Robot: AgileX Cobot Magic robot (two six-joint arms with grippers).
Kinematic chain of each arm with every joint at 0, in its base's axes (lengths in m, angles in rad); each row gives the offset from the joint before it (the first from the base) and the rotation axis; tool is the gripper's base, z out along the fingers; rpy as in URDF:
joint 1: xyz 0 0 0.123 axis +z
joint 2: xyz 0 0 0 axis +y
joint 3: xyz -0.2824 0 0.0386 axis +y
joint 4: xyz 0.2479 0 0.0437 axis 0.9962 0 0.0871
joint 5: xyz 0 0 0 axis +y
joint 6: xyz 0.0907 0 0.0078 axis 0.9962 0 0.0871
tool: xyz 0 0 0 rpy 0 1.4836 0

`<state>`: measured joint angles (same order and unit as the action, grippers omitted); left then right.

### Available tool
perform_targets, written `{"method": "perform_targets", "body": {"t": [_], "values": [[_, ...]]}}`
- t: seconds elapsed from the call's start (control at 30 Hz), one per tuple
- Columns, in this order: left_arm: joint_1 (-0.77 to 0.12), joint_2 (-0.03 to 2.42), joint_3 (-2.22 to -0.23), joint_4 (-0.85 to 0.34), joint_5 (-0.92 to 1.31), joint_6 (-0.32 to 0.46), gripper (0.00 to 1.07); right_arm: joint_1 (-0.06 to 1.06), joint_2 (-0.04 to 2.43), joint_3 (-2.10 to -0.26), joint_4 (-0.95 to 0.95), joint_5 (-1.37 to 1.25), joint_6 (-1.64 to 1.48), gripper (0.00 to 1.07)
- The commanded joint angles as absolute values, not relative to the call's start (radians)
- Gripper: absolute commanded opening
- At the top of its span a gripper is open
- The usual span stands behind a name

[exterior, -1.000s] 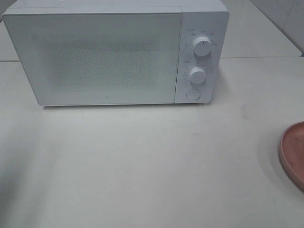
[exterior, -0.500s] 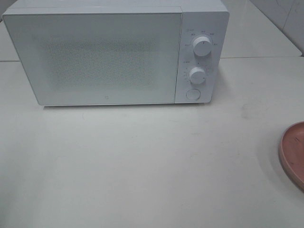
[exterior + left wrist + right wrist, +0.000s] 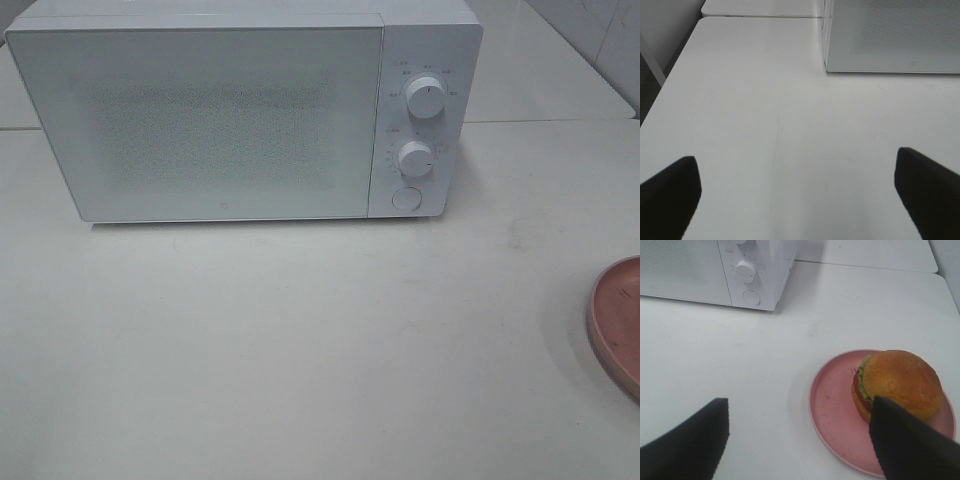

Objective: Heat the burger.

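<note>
The burger (image 3: 897, 382), with a golden-brown bun, green lettuce and red tomato, sits on a pink round plate (image 3: 835, 405) in the right wrist view. My right gripper (image 3: 800, 445) is open above the table, one finger beside the burger, holding nothing. In the high view only the plate's edge (image 3: 615, 325) shows at the right; the burger is out of view there. The white microwave (image 3: 240, 110) stands at the back with its door shut. My left gripper (image 3: 800, 195) is open and empty over bare table, near the microwave's left front corner (image 3: 890, 40).
The microwave has two knobs (image 3: 425, 97) and a round button (image 3: 405, 198) on its right panel, also shown in the right wrist view (image 3: 746, 271). The table's left edge (image 3: 670, 85) shows in the left wrist view. A table seam (image 3: 550, 121) runs behind.
</note>
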<state>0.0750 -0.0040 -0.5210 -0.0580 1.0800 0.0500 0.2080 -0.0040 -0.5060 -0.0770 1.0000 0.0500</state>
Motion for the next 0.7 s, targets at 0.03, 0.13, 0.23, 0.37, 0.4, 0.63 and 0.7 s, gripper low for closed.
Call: {"method": "perform_targets", "body": {"t": [0.03,0.13,0.23,0.37,0.4,0.63,0.7], "values": [[0.072,-0.029,-0.517,-0.053,1.069,0.046,0.98,0.203,-0.023,-0.503,-0.075,0.995,0.046,0.75],[0.072,-0.029,-0.517,-0.054,1.069,0.046,0.98,0.203,-0.023,-0.503,-0.075,0.995,0.046,0.75],[0.072,-0.029,-0.517,-0.054,1.069,0.046,0.98,0.203,-0.023,-0.503,-0.075,0.995,0.046,0.75],[0.072,-0.029,-0.517,-0.054,1.069,0.046,0.98,0.203,-0.023,-0.503,-0.075,0.995,0.046,0.75],[0.072,-0.029,-0.517,-0.054,1.069,0.046,0.98,0.203,-0.023,-0.503,-0.075,0.995,0.046,0.75],[0.072,-0.029,-0.517,-0.054,1.069,0.046,0.98,0.203,-0.023,-0.503,-0.075,0.995,0.046,0.75],[0.072,-0.029,-0.517,-0.054,1.069,0.046,0.98,0.203,-0.023,-0.503,-0.075,0.995,0.046,0.75]]}}
